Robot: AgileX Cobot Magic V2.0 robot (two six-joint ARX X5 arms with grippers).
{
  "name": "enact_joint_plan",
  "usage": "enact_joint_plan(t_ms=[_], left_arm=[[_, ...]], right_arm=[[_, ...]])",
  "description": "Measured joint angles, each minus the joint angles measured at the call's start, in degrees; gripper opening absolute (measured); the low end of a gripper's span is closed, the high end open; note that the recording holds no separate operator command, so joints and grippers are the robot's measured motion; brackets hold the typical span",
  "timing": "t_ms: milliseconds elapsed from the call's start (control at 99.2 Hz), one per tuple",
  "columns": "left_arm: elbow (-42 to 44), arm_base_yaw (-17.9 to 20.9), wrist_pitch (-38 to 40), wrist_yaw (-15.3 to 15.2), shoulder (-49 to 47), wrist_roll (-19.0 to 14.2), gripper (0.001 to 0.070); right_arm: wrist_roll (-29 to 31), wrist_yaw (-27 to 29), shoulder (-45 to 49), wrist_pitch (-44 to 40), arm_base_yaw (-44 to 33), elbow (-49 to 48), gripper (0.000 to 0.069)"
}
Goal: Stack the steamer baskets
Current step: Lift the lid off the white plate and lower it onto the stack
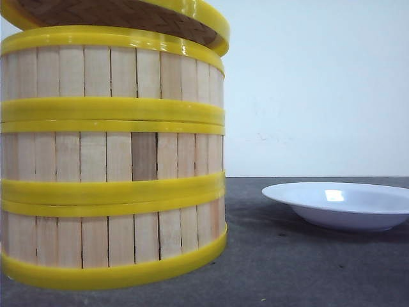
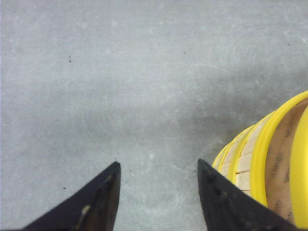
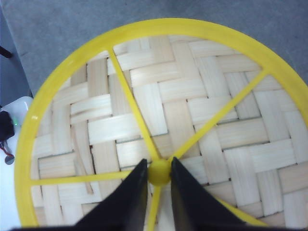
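Three baskets [image 1: 112, 160] stood stacked one on another, filling the left half of the front frame from bottom edge nearly to top. The lid [image 1: 128, 14] sat tilted at the upper left of that frame, over the top basket, its right edge hanging past the rim. A dish [image 1: 342, 204] lay on the table [image 1: 287, 268] at right centre, well apart from the stack. The wall [image 1: 319, 83] stood behind both, filling the upper right.
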Motion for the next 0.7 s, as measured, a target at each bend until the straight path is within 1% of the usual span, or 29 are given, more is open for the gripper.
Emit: enact_joint_plan(t_ms=[192,333,696], left_arm=[[0.0,0.0,0.0,0.0,0.0,0.0,0.03],[0.0,0.0,0.0,0.0,0.0,0.0,0.03],[0.0,0.0,-0.1,0.0,0.0,0.0,0.03]], right_arm=[[0.0,0.4,0.3,0.5,0.1,0.0,0.0052],[0.0,2.9,1.6,0.5,0.4,0.0,0.0052],[-0.4,3.4,3.7,0.4,0.7,0.0,0.0052]])
